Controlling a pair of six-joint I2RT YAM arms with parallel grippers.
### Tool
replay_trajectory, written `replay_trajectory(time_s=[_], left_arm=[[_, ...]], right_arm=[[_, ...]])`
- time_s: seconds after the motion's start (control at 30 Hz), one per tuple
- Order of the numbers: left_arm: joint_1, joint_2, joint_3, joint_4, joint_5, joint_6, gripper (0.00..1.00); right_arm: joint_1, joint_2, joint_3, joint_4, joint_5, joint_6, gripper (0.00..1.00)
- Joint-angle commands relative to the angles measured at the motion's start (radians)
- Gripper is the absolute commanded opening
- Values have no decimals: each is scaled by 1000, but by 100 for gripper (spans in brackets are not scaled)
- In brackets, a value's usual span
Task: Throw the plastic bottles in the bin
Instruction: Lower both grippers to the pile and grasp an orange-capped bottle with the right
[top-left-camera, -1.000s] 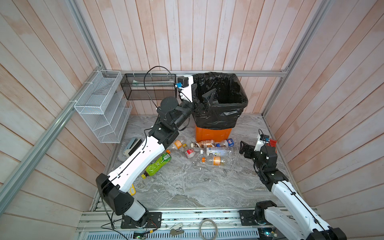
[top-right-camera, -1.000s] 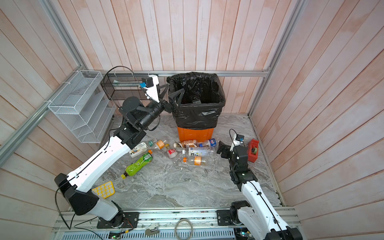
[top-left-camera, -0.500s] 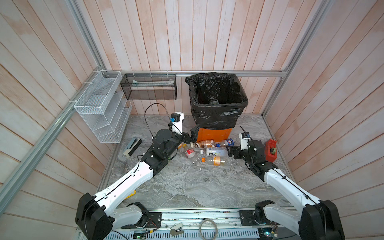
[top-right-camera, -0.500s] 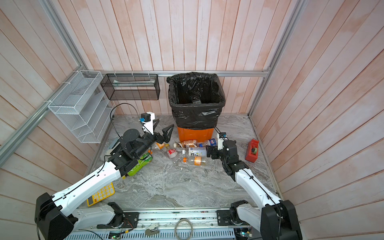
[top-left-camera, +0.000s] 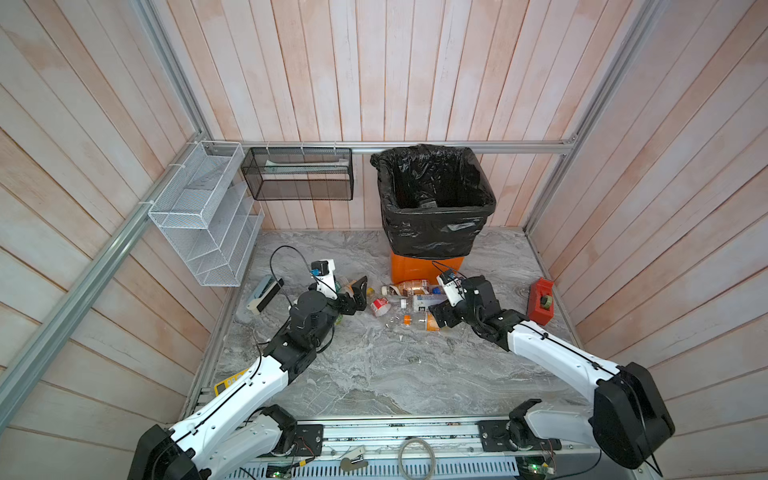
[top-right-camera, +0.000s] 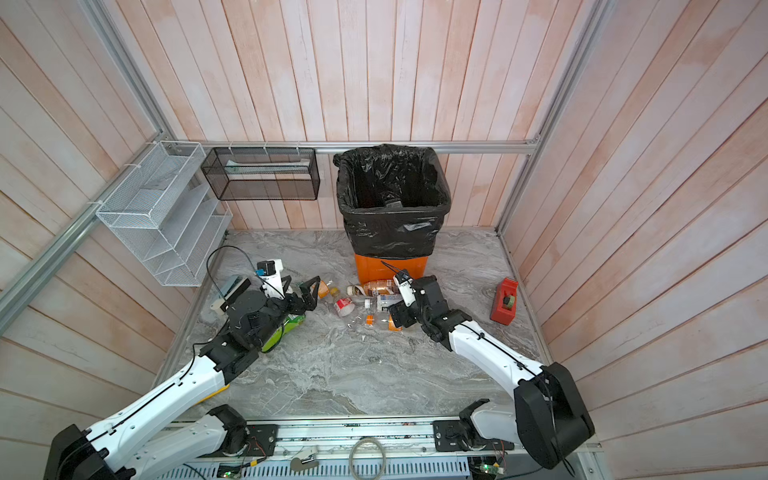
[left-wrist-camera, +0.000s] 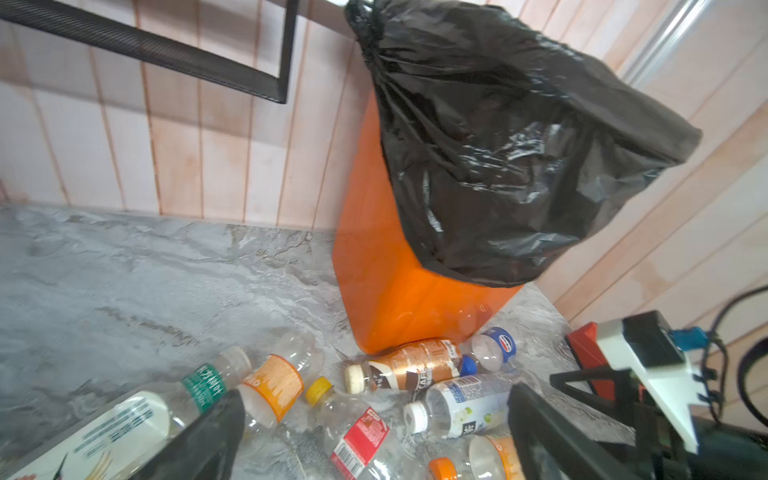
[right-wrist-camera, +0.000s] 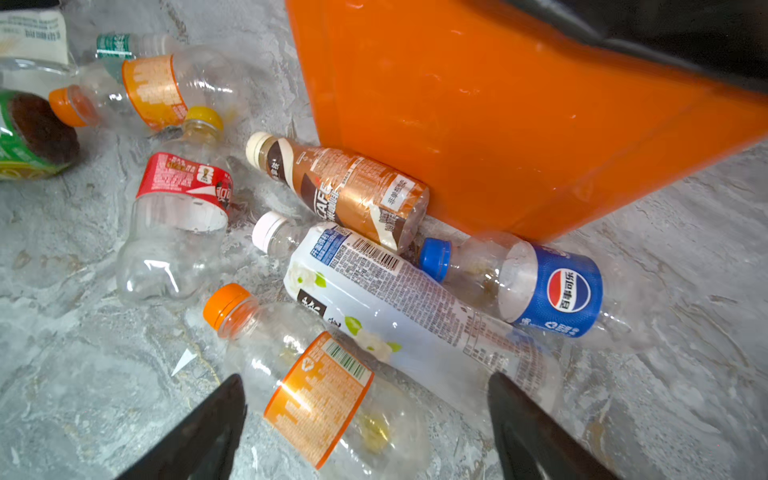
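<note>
Lab robot cell: plank walls (top-left-camera: 374, 62) in aluminium framing (top-left-camera: 519, 147), marble-look tabletop (top-left-camera: 374, 374), two arms (top-left-camera: 552, 353) mounted on front rail (top-left-camera: 395, 432), coiled cable (top-left-camera: 415, 457), cameras (top-left-camera: 323, 267) on wrists.

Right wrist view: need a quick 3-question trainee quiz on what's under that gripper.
1. True or false: the right gripper is clamped on a bottle.
2. In the right wrist view, the orange-label bottle between its fingertips is: A) upright B) lying on its side C) lifted.
3. Fill in: the Pepsi bottle has a ___ cap.
Key: 1 false; 2 B; 3 blue.
</note>
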Motion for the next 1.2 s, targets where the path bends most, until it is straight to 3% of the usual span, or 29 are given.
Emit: replay_trajectory(time_s=[0.0,0.87,1.17], left_arm=[[25,-41,-37,-59,-30,-59,100],[57,-104,-112,-131,-15,-71,100],[67,-104,-115,-142,-15,-73,100]], right_arm=[[30,30,32,-60,20,-57,91],[145,274,136,-250,-13,-132,85],[186,340,162,-279,20,-105,77]])
